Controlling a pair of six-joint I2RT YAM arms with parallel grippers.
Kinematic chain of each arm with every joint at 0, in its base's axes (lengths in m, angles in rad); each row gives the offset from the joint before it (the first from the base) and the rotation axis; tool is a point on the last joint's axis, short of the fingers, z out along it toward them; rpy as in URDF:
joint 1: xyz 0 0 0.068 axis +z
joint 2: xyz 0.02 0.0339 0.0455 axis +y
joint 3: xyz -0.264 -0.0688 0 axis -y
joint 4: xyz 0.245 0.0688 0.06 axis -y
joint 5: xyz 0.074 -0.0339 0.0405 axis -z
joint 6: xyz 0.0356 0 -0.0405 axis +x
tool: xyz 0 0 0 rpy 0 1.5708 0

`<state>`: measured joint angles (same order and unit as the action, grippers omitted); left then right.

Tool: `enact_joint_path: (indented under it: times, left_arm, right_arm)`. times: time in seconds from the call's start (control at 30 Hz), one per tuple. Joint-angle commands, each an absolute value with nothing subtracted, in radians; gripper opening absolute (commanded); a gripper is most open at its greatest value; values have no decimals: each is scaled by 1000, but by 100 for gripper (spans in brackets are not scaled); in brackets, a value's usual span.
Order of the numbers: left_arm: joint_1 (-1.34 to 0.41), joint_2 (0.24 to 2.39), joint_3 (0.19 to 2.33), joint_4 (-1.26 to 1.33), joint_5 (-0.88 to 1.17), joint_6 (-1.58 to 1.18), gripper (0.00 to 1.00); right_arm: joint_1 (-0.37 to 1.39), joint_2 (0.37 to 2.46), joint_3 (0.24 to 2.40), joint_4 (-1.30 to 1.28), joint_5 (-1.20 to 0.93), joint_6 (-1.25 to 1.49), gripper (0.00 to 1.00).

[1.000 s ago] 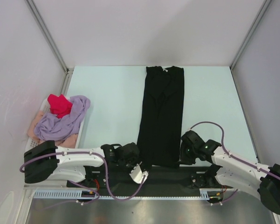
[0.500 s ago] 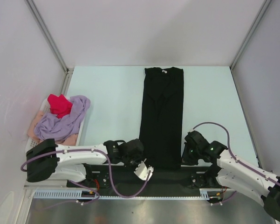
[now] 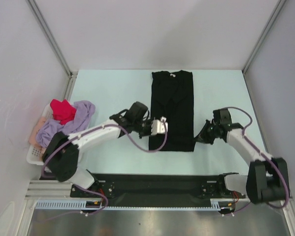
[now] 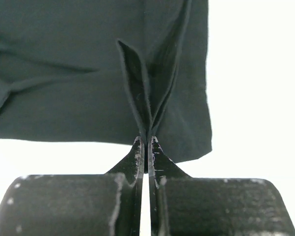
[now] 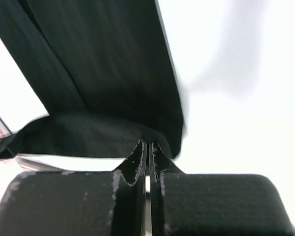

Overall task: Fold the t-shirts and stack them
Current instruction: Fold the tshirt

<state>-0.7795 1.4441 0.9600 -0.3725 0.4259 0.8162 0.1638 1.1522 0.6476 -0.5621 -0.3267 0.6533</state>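
We find the black t-shirt (image 3: 172, 98) lying as a long strip along the middle of the pale table (image 3: 113, 93), its near hem lifted. The left gripper (image 4: 146, 143) and right gripper (image 5: 148, 146) are each clamped tight on a hem corner. We judge this to be the end-to-end fold. The next move calls for carrying both corners evenly toward the collar. Plain grey walls enclose the table, and other shirts (image 3: 68, 125) sit in the basket (image 3: 33, 156) at the left.

The black t-shirt (image 3: 173, 98) is seen as soft, matt cloth. The table (image 3: 113, 93) is finished smooth and matt, the basket (image 3: 34, 154) is moulded in white plastic lattice, and the fingers (image 4: 136, 158) of the left gripper (image 4: 145, 141) are scuffed black.
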Motion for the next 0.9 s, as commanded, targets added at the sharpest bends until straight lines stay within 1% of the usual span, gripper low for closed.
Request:
enact_joint_path:
  times: [0.0, 0.1, 0.2, 0.23, 0.33, 0.37, 0.5, 0.73, 0.77, 0.8, 0.83, 0.87]
  left_arm:
    - [-698, 1578, 1101, -330, 472, 762, 0]
    - [-628, 1691, 1218, -316, 454, 739, 0]
    - [-603, 1791, 1357, -357, 445, 735, 0]
    - [-592, 1857, 1423, -368, 434, 724, 0]
    - [-578, 1946, 1517, -394, 422, 713, 0]
    - [-575, 1966, 1534, -394, 413, 713, 0]
    - [-558, 2035, 1601, -405, 394, 706, 0]
    - [-545, 2105, 1672, -403, 357, 692, 0]
    - [-545, 2114, 1675, -402, 350, 689, 0]
    - [-545, 2123, 1678, -400, 325, 686, 0]
    - [-543, 2129, 1677, -397, 310, 678, 0]
    - [-545, 2132, 1675, -390, 290, 670, 1]
  right_arm:
    - [100, 1303, 780, -342, -411, 584, 0]
    - [72, 1472, 892, -305, -451, 578, 0]
    - [37, 1577, 983, -275, -485, 584, 0]
    - [29, 1632, 1009, -270, -494, 584, 0]
    - [18, 1745, 1106, -259, -511, 584, 0]
    - [17, 1771, 1156, -259, -514, 587, 0]
    - [8, 1867, 1232, -255, -515, 606, 0]
    - [-32, 1937, 1281, -244, -497, 623, 0]
    - [-37, 1943, 1282, -239, -495, 632, 4]
    - [-41, 1954, 1282, -233, -494, 637, 13]
    - [-46, 1959, 1282, -230, -485, 641, 26]
    - [-61, 1957, 1284, -226, -474, 646, 45]
